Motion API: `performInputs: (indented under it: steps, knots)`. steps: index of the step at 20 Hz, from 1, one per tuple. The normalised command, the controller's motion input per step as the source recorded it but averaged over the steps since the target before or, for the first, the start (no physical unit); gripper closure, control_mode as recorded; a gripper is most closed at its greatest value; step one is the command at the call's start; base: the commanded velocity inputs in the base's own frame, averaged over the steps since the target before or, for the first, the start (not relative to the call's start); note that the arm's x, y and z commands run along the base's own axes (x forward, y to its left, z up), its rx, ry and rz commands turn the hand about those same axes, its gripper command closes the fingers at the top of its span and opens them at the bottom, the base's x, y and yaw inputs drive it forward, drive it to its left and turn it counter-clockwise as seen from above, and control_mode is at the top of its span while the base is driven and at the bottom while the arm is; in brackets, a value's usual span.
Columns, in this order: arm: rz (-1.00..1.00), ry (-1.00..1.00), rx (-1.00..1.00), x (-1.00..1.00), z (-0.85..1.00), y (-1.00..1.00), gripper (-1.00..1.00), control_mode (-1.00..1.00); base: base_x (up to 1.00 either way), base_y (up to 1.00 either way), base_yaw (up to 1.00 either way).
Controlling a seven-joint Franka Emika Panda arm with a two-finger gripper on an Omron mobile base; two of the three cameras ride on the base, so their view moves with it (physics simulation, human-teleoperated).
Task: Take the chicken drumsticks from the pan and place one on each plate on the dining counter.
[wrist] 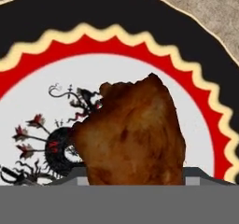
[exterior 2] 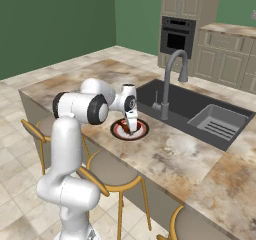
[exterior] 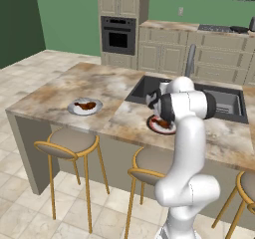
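drumstick [wrist: 133, 132] in shut jaws | over red-rimmed plate [wrist: 140, 41] | no writing legible

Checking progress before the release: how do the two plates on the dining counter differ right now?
The grey-white plate is plain, with a drumstick lying free on it. The red-rimmed plate has a dark, red and cream patterned border; its drumstick is gripped by the gripper directly above it. Both are round and sit on the dining counter.
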Motion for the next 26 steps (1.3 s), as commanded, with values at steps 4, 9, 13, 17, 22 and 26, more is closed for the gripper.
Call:
performInputs:
  steps: [4, 9, 13, 17, 22, 26]
  knots:
    - [0.00, -0.09, 0.00, 0.15, 0.00, -0.18, -1.00, -1.00, 0.00, 0.00, 0.00]
    - [0.00, -0.20, 0.00, 0.07, 0.00, -0.10, -1.00, -1.00, 0.00, 0.00, 0.00]
    - [0.00, -0.38, 0.00, 0.01, 0.13, 0.00, -1.00, -1.00, 0.00, 0.00, 0.00]
    - [0.05, -0.56, 0.00, -0.26, 0.72, -0.02, -1.00, -1.00, 0.00, 0.00, 0.00]
    - [0.11, -0.62, 0.00, -0.94, 1.00, -0.01, -1.00, -1.00, 0.00, 0.00, 0.00]
    - [0.12, -0.44, 0.01, -0.98, 1.00, -0.04, -1.00, -1.00, 0.00, 0.00, 0.00]
